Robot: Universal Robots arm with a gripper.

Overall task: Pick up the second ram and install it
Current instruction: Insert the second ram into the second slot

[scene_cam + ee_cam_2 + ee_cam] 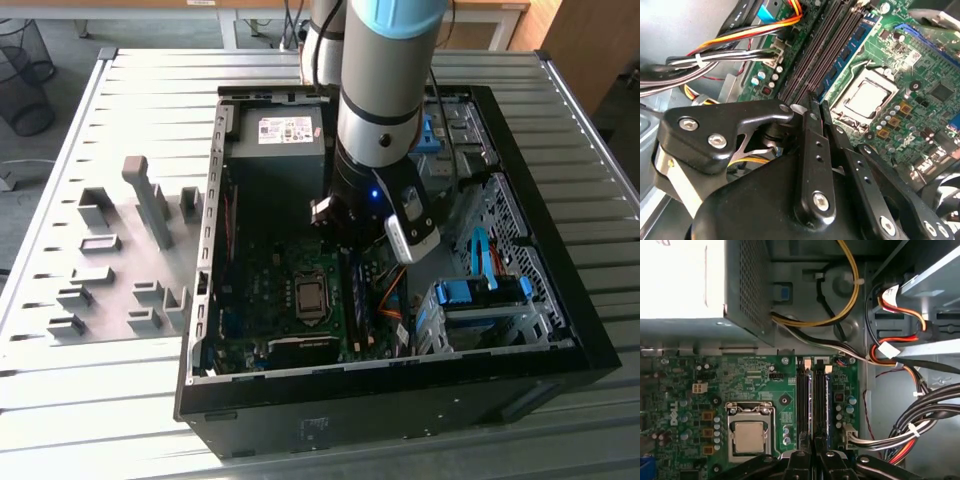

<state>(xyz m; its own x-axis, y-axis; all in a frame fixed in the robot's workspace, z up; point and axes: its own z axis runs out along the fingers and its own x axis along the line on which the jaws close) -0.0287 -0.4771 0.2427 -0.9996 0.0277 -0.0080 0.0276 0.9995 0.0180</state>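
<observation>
My gripper (815, 102) hangs over the slots (812, 400), fingers (812, 150) nearly together with nothing visibly between them. The ram (847, 52) looks already seated, a blue stick among the dark slots. It is light, stiff and fragile; take it by the long edges. The case (560, 345) sits on a slatted table (90, 390).

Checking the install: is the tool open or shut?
Shut: the tool has its fingers nearly together over the memory slots.
</observation>
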